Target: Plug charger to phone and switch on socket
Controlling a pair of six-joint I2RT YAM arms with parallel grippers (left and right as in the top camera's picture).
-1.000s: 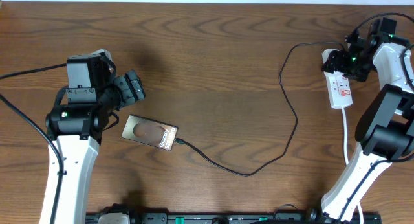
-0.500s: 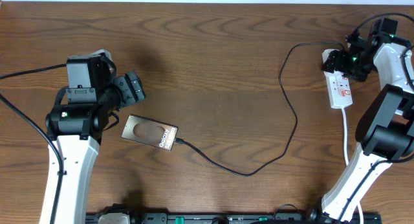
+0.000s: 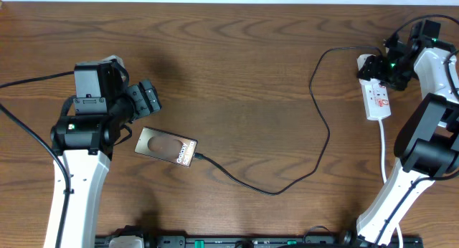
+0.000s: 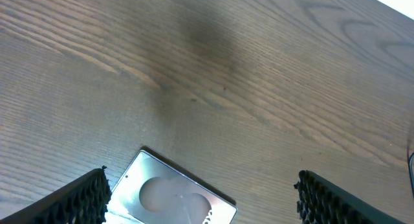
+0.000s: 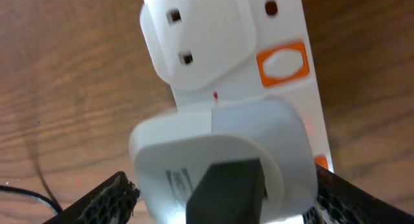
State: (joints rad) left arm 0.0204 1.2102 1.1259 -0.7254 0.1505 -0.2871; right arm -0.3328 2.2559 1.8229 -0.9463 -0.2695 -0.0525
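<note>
Nothing on the table has shifted in the overhead view since a second ago: both arms, the phone (image 3: 166, 148) and the charger (image 3: 287, 187) lie just where they did.

Your left gripper (image 3: 147, 97) hovers just beyond the phone's far end with its jaws wide and nothing between them. In the left wrist view both fingers (image 4: 77, 201) frame the phone from above without touching it. That looks like a standby pose, out of the cable's way.

The phone lies flat and slightly askew on the table (image 3: 237, 76), its lettered end toward the charger. The plug tip meets that end, so the plugging step appears done, though the frames are too coarse to confirm it is fully seated. From there the black cable loops right and up to the socket (image 3: 376, 97).

Your right gripper (image 3: 391, 65) sits over the socket's far end. In its wrist view the fingers (image 5: 110, 198) stand wide on either side of a white adapter (image 5: 220, 159) plugged into the strip; whether the pads press it, I cannot tell. The orange switch (image 5: 281, 62) lies just beyond the adapter, untouched. Judging by this, the switching is what remains, and you will need one fingertip brought down on that switch without nudging the adapter.
</note>
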